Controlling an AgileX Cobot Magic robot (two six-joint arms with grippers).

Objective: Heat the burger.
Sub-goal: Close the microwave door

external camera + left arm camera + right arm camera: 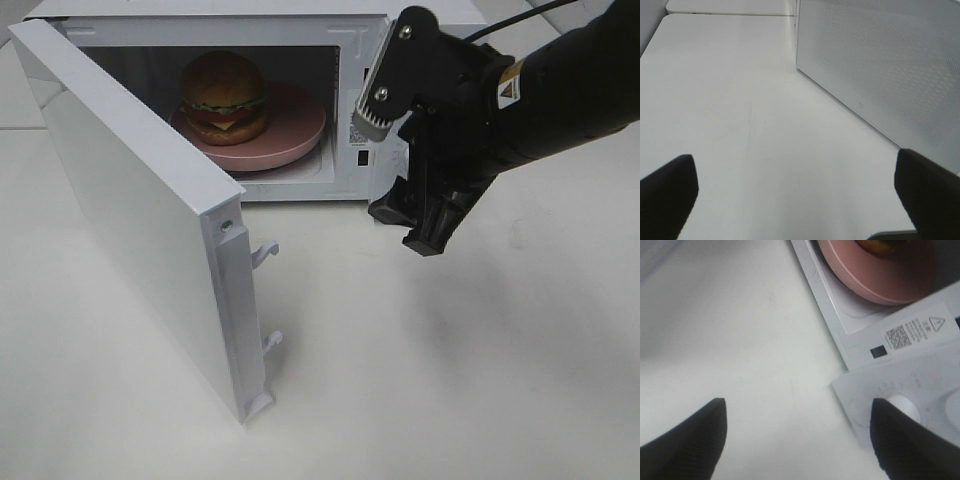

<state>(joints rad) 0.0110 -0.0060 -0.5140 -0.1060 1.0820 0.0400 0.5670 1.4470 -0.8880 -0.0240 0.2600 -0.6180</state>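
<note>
Both left claw (796, 157) and right claw (799, 405) gape empty; the burger (224, 97) looks light, squashy, best carried by its plate (308, 135) rim.

One burger (224, 95), one pink plate (292, 140), one white microwave (356, 100), one open door (140, 210), two latch hooks (265, 252), one QR-code label (896, 336), one tabletop (450, 380), two grippers, left gripper (795, 175) and right gripper (412, 225)

High overview; two close wrist views

right arm (560, 80) comes in from the right with its wrist bent down, right gripper (415, 228) hanging jaws apart, left gripper (797, 200) spread wide too
</note>
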